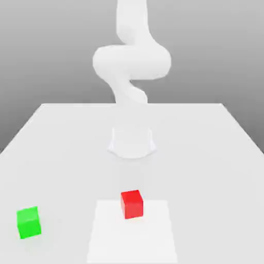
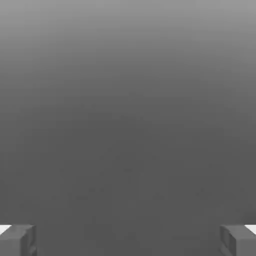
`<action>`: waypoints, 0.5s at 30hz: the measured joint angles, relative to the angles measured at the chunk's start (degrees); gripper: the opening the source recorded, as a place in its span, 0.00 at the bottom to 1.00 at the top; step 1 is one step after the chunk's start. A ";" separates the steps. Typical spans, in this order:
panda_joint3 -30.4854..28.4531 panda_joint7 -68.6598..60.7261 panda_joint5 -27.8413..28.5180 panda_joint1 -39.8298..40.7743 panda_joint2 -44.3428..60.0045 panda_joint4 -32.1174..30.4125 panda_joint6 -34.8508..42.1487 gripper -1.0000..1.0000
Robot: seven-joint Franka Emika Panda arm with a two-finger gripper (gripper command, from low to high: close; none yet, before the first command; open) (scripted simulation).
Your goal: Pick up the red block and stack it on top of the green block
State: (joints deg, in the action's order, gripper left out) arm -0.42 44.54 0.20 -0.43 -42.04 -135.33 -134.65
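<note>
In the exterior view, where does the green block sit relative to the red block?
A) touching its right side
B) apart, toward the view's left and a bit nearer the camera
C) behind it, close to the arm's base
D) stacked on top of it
B: the green block rests on the table well apart from the red block, toward the exterior view's left, with bare surface between them.

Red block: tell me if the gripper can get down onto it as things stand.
Probably yes. The red block stands alone on the table, well apart from the green block, with nothing on or beside it. The gripper is open with nothing between its fingertips.
</note>
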 joint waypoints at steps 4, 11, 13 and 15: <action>-0.71 -2.63 0.20 -0.65 7.41 -6.63 -5.47 0.50; -2.09 -7.23 0.63 -1.87 20.45 -18.24 -15.04 0.50; -2.47 -8.70 0.71 -2.20 24.54 -21.77 -17.99 0.50; -2.81 -10.29 0.75 -2.49 29.02 -25.48 -21.18 0.50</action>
State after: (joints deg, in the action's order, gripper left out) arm -3.23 34.25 0.95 -2.93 -13.02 -160.81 -155.83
